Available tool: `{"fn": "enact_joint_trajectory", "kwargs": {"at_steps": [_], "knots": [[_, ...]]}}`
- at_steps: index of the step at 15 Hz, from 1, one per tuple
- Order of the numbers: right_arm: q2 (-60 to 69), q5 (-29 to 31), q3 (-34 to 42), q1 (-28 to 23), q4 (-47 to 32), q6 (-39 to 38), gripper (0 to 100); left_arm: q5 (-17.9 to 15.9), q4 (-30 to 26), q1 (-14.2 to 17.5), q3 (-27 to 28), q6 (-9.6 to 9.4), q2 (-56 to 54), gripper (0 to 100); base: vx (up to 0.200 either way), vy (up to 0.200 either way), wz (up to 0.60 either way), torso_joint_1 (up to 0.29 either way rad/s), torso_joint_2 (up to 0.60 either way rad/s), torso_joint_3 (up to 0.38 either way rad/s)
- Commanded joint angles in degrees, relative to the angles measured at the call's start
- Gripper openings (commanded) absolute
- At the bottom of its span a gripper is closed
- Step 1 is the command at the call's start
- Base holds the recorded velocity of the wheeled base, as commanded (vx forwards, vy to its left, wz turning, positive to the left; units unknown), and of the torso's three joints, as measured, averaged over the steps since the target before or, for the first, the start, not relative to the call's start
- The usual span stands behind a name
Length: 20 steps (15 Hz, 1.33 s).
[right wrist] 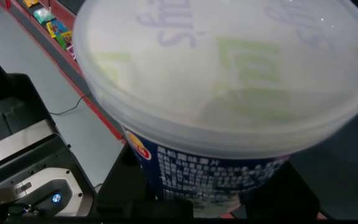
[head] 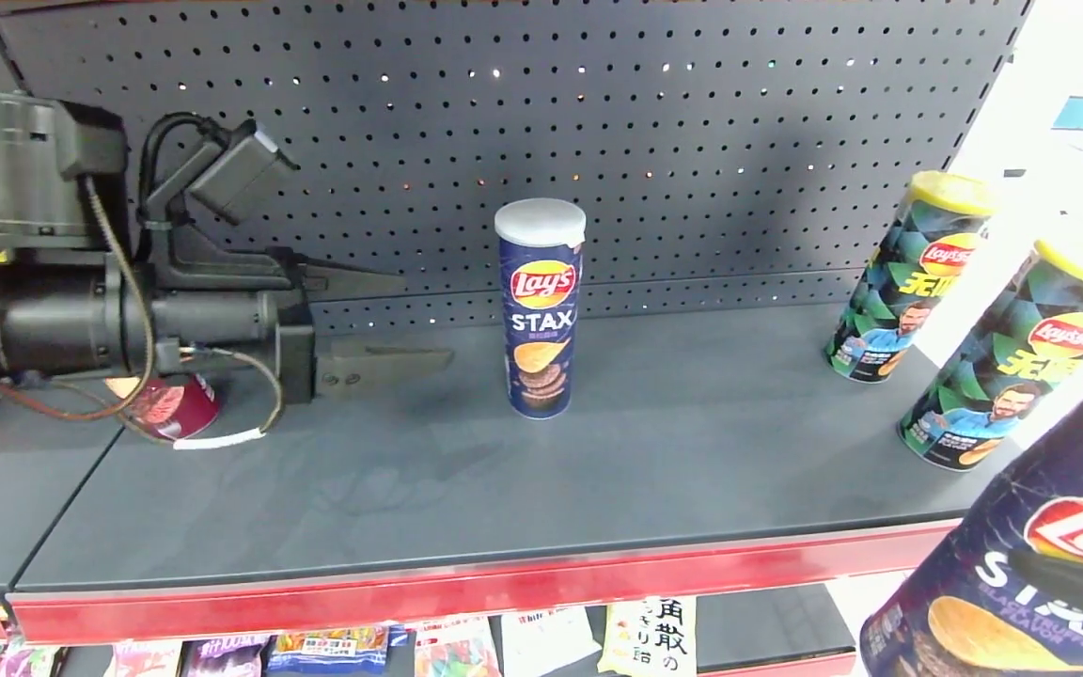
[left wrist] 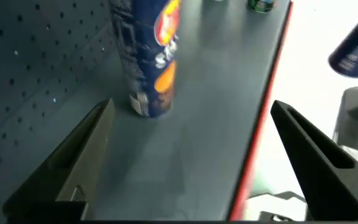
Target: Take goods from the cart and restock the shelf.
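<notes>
- Two blue chip tubes show: the standing tube (head: 540,310) is upright around the middle of the grey shelf (head: 410,489), close before the pegboard (head: 598,113).
- The held tube (head: 1021,564) sits off the shelf's front right corner. It is clamped in the right gripper (right wrist: 210,199), whose dark fingers press either side of it below its white lid.
- The left gripper (head: 424,318) hangs over the shelf's left part, jaws spread wide with nothing between them, apart from the standing tube.
- At the shelf's right end stand the rear green tube (head: 908,273) and the front green tube (head: 1012,357).
- A red tub (head: 165,409) lies beneath the left arm.
</notes>
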State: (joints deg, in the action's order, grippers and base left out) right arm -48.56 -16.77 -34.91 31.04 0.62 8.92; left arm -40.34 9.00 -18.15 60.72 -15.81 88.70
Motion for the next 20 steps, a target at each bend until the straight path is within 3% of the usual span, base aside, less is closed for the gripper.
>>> {"fn": "enact_joint_trajectory", "kwargs": {"at_steps": [1, 10, 15, 20], "knots": [[0.0, 0.0, 0.1, 0.0, 0.0, 0.0, 0, 0.3, 0.6, -0.8, 5.8, -0.10, 7.6, 100, 0.000, 0.000, 0.00, 0.000, 0.00, 0.000], [-0.5, 0.0, 0.4, -0.5, 0.0, -0.2, 0, 0.1, 0.8, -3.6, 18.4, -0.18, 18.7, 100, 0.000, 0.000, 0.00, 0.000, 0.00, 0.000], [-0.5, -0.1, 0.4, -1.3, 0.0, -0.3, 0, 0.4, 0.8, -6.2, 19.8, -0.01, 20.9, 100, 0.000, 0.000, 0.00, 0.000, 0.00, 0.000], [-0.5, -0.1, 0.5, -1.3, 0.0, -0.3, 0, 3.2, 0.8, -7.4, 22.6, 0.52, 23.0, 100, 0.000, 0.000, 0.00, 0.000, 0.00, 0.000]]}}
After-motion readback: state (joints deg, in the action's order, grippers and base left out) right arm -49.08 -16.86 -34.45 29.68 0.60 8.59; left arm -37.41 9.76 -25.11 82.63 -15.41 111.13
